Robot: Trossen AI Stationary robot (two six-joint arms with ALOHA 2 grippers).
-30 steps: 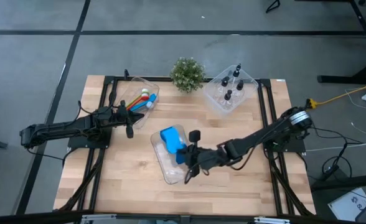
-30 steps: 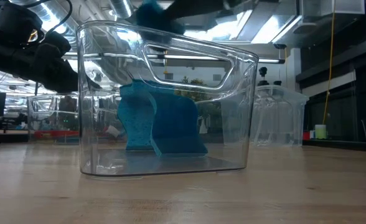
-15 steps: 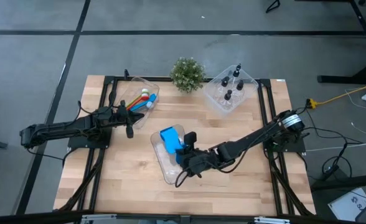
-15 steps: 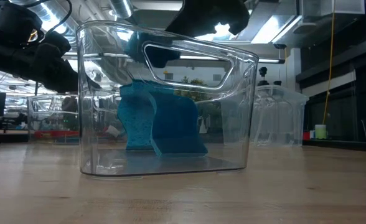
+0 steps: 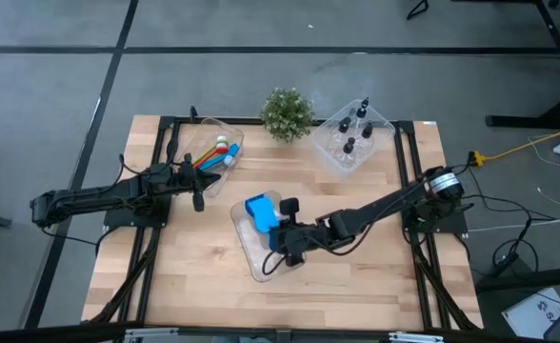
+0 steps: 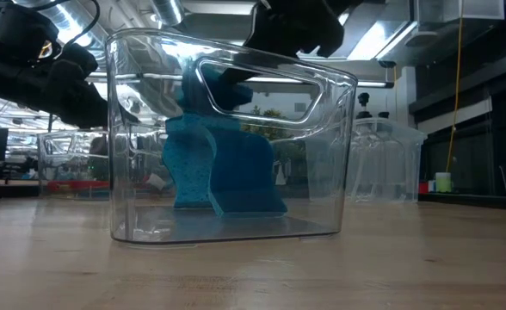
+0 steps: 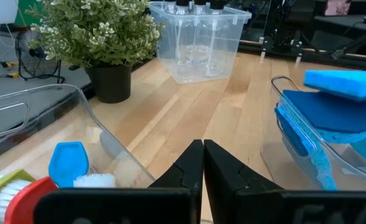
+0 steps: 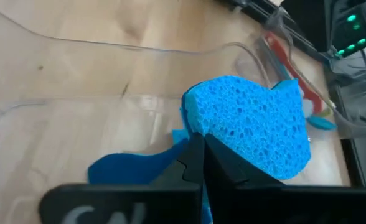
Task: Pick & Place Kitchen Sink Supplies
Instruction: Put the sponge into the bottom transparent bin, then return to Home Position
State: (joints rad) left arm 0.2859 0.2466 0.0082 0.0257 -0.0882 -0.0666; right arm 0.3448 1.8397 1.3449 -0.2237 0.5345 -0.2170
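Right gripper (image 5: 278, 235) is over the middle clear bin (image 5: 261, 259), fingers pinched on the edge of a blue sponge piece (image 8: 251, 124). In the right wrist view the fingers (image 8: 195, 163) meet on the sponge's near edge, so the hold is thin. The low view shows that sponge (image 6: 212, 86) at rim height inside the bin (image 6: 339, 146), above other blue sponge pieces (image 6: 227, 176) already standing on the bin floor.

Risks, as judgement:
- Edge pinch on soft foam: it could slip out or twist, dropping early or crooked.
- Sponge is near the bin's rim; released off-centre, it could catch on the wall and hang or tip out onto the table (image 5: 375, 286).
- Sponges below stand upright and take room; pushing down could jam the new one against them or shove the light bin.
- Opened fingers may drag the foam back up on withdrawal.

Left gripper (image 7: 201, 163) waits at the left, fingers pressed together, empty, just beside the far-left bin (image 5: 225, 129) of brushes (image 5: 213, 155). Brush heads (image 7: 58, 180) show close by in its wrist view. Bottles (image 5: 354, 131) sit in the far-right bin (image 5: 328, 152), potted plant (image 5: 287, 112) between the two far bins, well away from the action.
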